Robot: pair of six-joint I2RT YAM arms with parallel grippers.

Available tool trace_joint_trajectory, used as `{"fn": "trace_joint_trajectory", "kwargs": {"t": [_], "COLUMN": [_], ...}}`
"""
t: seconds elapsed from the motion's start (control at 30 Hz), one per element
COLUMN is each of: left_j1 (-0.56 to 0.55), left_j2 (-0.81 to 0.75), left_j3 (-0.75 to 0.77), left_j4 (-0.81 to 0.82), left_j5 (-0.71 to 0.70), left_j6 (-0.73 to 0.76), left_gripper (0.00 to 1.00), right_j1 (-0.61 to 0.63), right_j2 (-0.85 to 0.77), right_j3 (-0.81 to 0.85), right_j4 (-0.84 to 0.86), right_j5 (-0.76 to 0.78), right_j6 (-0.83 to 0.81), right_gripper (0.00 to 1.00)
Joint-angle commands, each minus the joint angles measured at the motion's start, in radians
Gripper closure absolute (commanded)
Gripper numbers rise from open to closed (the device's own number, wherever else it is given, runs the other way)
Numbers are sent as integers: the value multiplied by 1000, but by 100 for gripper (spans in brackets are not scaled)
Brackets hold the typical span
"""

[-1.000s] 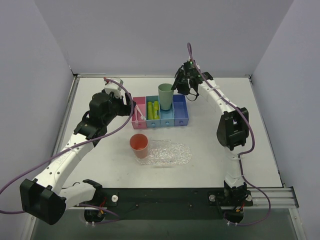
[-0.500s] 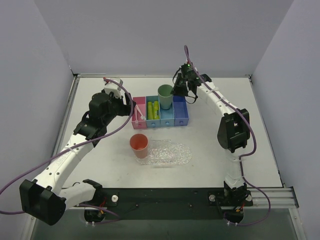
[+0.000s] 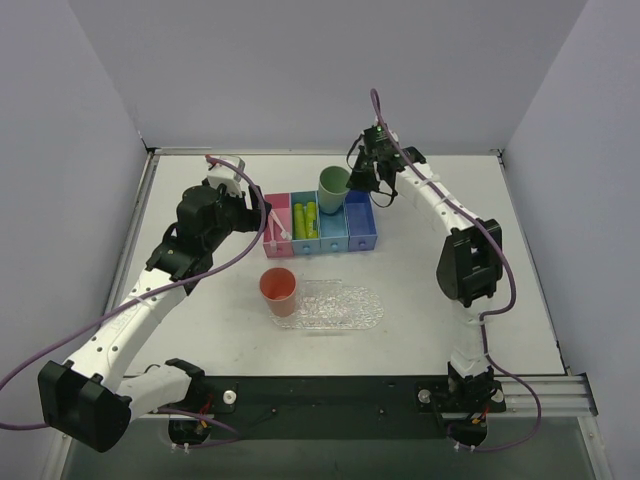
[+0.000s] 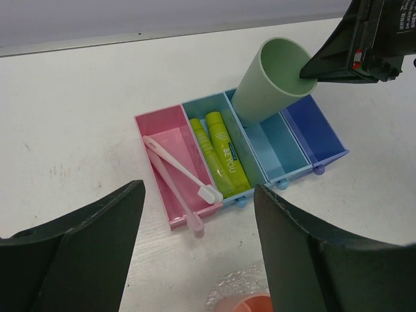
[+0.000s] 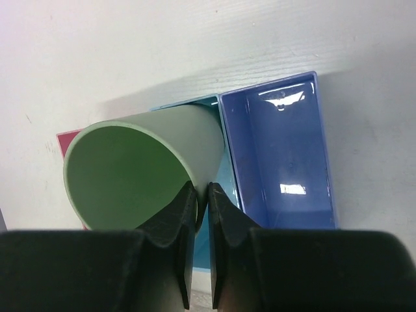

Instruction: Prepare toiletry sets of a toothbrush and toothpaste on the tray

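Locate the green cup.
Top view, far centre: the green cup leans tilted in the light-blue bin, between the toothpaste and the dark-blue bin, its rim pinched by the right pincer.

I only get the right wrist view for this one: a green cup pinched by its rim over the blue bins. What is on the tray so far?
Observer: Only an orange cup, standing at the left end of the tray.
Reviewer: Where are the toothbrushes?
Observer: Two toothbrushes lie in the pink bin, two bins over from the green cup that the right pincer holds.
Reviewer: And the left arm?
Observer: The left pincer is open above that pink bin, holding nothing.
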Motion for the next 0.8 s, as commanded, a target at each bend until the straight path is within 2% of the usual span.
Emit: {"fn": "trace_joint_trajectory", "kwargs": {"t": [0.0, 0.4, 0.77], "left_j1": [-5, -12, -28], "left_j2": [-28, -40, -99], "left_j3": [-1, -1, -36], "left_j4": [44, 44, 76], "left_j5": [-7, -29, -91], "left_j6": [-3, 14, 52], "left_gripper": [22, 23, 23], "right_j1": [27, 42, 61], "right_j2": [-87, -143, -287], "right_j3": [15, 11, -71], "right_j4": [15, -11, -13], "right_j5": [3, 48, 61], "right_j6": [21, -5, -76], "right_gripper": [100, 100, 100]}}
